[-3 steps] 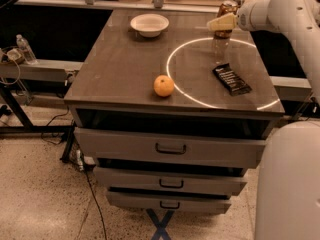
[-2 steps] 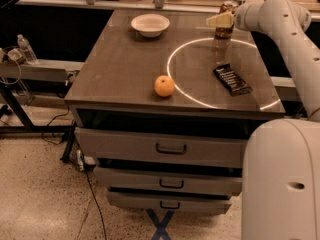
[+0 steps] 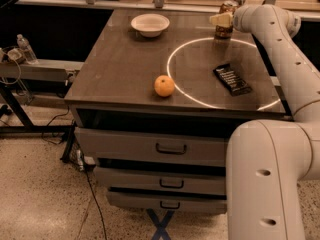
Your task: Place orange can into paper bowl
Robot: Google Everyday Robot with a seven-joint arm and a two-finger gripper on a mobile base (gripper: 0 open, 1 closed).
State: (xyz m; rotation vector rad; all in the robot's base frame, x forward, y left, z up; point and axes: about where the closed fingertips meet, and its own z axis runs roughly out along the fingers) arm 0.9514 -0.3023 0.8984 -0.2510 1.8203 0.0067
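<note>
The orange can (image 3: pixel 224 30) stands upright at the back right of the table top, on the far edge of a white ring. My gripper (image 3: pixel 220 19) is at the can's upper part, reaching in from the right, and it hides part of the can. The paper bowl (image 3: pixel 150 29) sits empty at the back of the table, to the left of the can and well apart from it.
An orange fruit (image 3: pixel 164 85) lies near the table's front edge. A dark snack-bar wrapper (image 3: pixel 232 79) lies inside the white ring (image 3: pixel 169 64). My arm (image 3: pixel 280 59) runs along the table's right side. Drawers (image 3: pixel 170 148) are below. A water bottle (image 3: pixel 24 49) stands far left.
My arm's lower segment has swung further into view at the right front. The gripper stays at the can, and the can has not visibly moved.
</note>
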